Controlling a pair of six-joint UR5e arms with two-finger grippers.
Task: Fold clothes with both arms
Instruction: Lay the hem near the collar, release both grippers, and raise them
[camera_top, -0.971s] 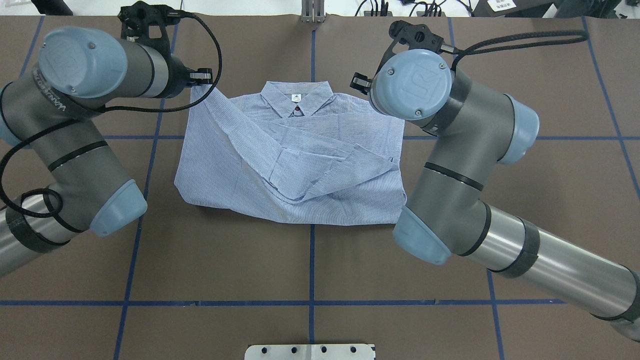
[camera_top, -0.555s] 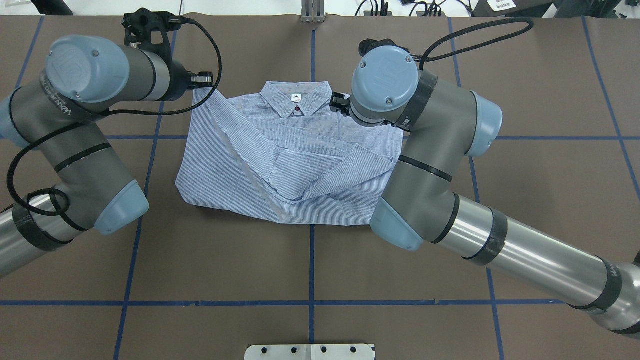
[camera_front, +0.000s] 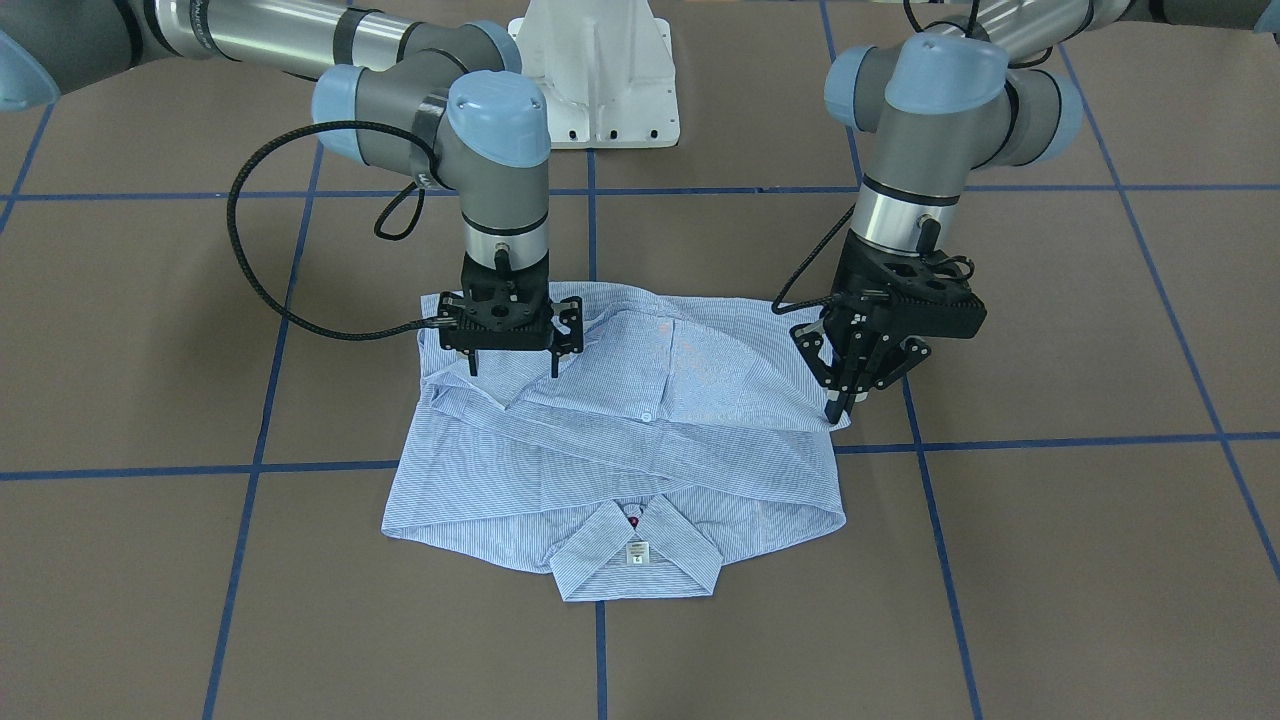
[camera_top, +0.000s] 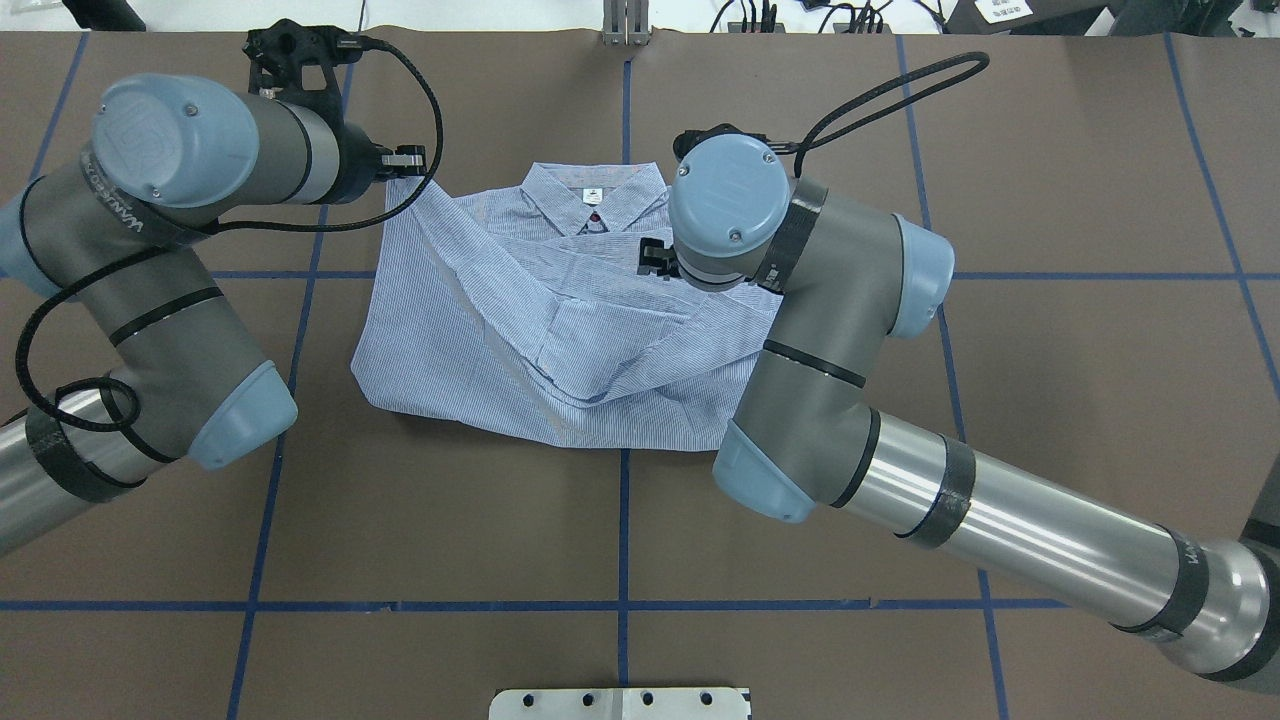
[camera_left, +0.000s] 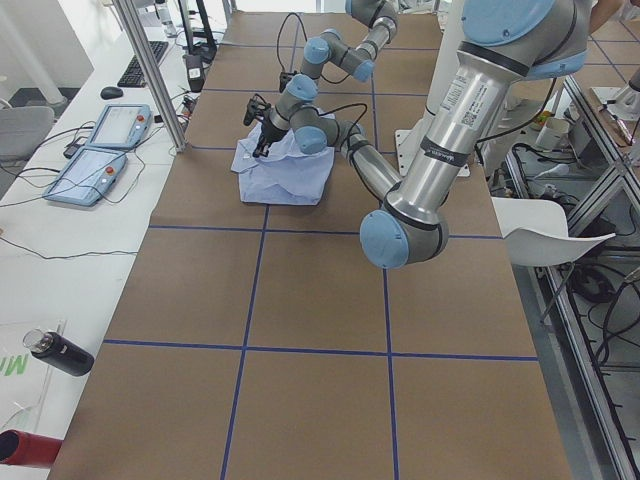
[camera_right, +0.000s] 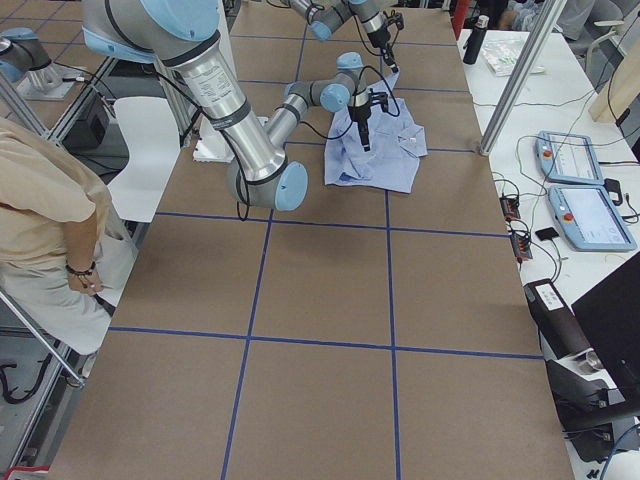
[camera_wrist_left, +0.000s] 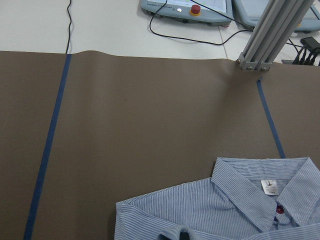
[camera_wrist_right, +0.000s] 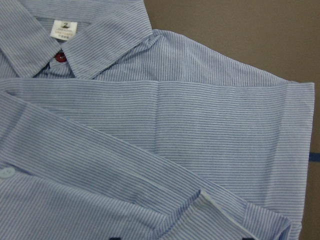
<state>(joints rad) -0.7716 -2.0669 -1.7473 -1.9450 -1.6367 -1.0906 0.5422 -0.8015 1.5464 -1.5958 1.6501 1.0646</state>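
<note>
The light blue striped shirt lies partly folded on the brown table, sleeves crossed over its front, collar toward the far edge. My left gripper is shut on a corner of the shirt's bottom hem and holds it slightly raised; in the overhead view this gripper is at the shirt's upper left. My right gripper hovers open just over the shirt's lower half, fingers spread, nothing between them. The right wrist view shows the shirt close below. In the overhead view the wrist hides most of that gripper.
The white pedestal base stands behind the shirt. An aluminium post rises at the far edge, with control pendants beyond it. A seated person is beside the table. Blue tape lines cross the brown surface.
My right arm swung from beside the shirt's right shoulder to over the shirt's middle, nearer the robot. The left arm and its held corner stayed almost still.
</note>
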